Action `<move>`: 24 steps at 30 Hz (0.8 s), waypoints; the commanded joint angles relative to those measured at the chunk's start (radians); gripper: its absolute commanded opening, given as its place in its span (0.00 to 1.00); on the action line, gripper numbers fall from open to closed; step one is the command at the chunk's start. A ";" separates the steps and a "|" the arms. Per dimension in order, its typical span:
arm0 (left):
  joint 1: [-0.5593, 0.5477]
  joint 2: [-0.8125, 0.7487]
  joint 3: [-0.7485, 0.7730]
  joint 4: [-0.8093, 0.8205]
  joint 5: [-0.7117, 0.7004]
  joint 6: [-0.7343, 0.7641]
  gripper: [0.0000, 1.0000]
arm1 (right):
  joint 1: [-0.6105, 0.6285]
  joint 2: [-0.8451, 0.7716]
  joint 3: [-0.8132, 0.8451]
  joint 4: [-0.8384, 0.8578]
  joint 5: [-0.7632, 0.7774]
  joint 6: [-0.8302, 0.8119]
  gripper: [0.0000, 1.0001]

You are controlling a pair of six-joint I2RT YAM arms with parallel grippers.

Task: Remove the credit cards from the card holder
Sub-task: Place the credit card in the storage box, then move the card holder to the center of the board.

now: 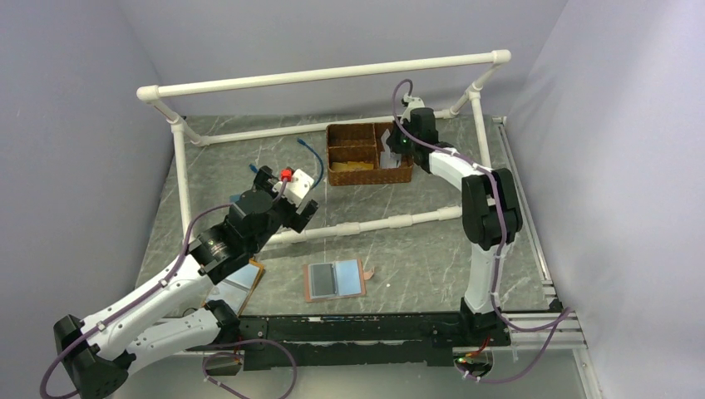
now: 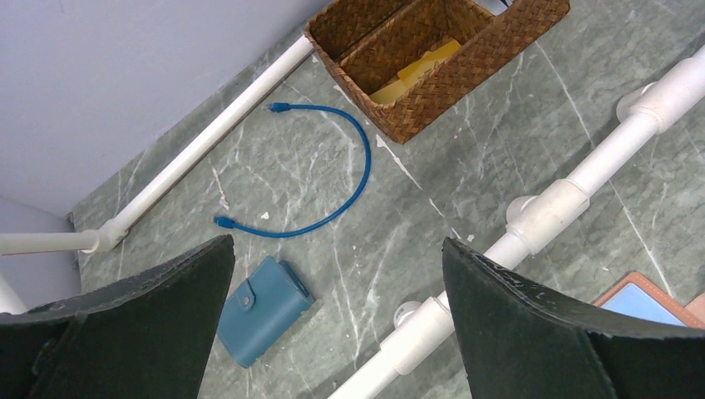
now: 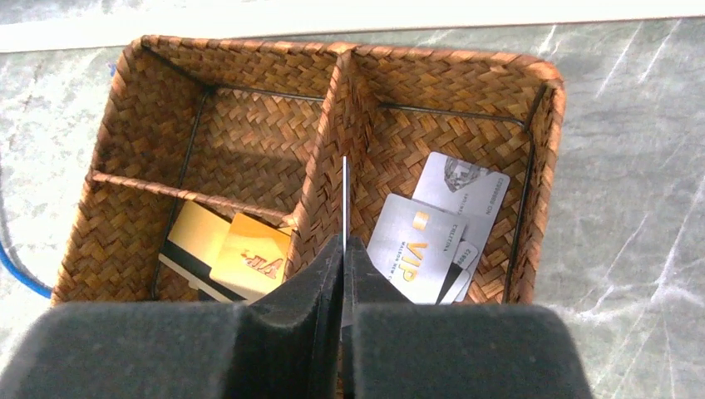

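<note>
Right tool [image 3: 343, 249], pads pressed together on what looks like a card [image 3: 343, 195] seen edge-on as a thin pale line, hangs over a wicker basket [image 3: 544, 116], directly above the woven wall that splits it. Silver cards [image 3: 420, 245] lie below and to the tool's right, gold cards [image 3: 237, 253] below and to its left. The right arm stands upright at its lower link, forearm stretched far forward, wrist tipped down at the basket. The step in hand appears to be the drop-off. The next move likely calls for shifting the tool off the dividing wall and over one side, then parting the pads. The card holder [image 1: 335, 279] lies open on the table [image 1: 416, 249], much nearer the robot than this tool. The left tool [image 2: 337, 249], pads wide apart and holding nothing, hovers with a blue cable [image 2: 349, 179] and a white pipe [image 2: 574, 191] beneath it.
</note>
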 commanded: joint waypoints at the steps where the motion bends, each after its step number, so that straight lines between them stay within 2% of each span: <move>1: 0.006 -0.002 -0.004 0.022 -0.001 0.004 0.99 | 0.031 0.010 0.055 -0.026 0.078 -0.009 0.06; 7: 0.006 -0.019 -0.007 0.022 0.033 -0.003 0.99 | 0.033 0.028 0.065 -0.047 0.263 -0.107 0.25; 15: 0.006 -0.020 -0.004 0.016 0.053 -0.012 0.99 | 0.037 -0.097 0.013 -0.049 0.295 -0.203 0.27; 18: 0.006 -0.024 -0.005 0.016 0.054 -0.014 0.99 | 0.037 -0.175 -0.007 -0.095 0.187 -0.229 0.28; 22: 0.007 -0.025 -0.006 0.013 0.065 -0.019 0.99 | 0.036 -0.292 -0.007 -0.321 -0.198 -0.414 0.29; 24: 0.007 -0.023 -0.003 0.008 0.069 -0.022 0.99 | 0.034 -0.372 -0.035 -0.412 -0.331 -0.523 0.31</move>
